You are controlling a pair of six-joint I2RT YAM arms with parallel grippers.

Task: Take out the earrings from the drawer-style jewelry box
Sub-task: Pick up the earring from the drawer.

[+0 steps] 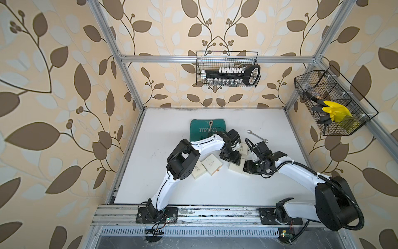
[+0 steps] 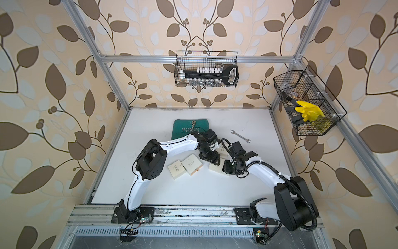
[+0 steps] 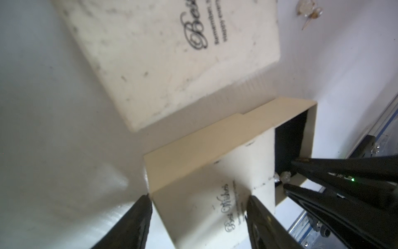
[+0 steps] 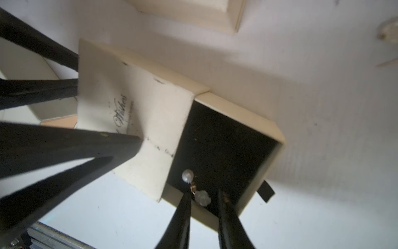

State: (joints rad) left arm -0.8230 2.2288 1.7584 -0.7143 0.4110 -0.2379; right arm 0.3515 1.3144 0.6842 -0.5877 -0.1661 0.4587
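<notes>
The cream jewelry box lies on the white table with its black-lined drawer pulled out. My left gripper is shut on the box's sleeve, one finger on each side. In the drawer's near corner lie the earrings: a pearl bead and a pale flower piece joined by a gold link, also visible as the earrings. My right gripper reaches into the drawer, open, its fingers straddling the flower piece with a small gap. In both top views the arms hide the drawer.
Another earring lies loose on the table. More cream boxes sit around, one right beside the held box. Further back are a green pad with a ratchet wrench and an open-end wrench. Wire baskets hang on the walls.
</notes>
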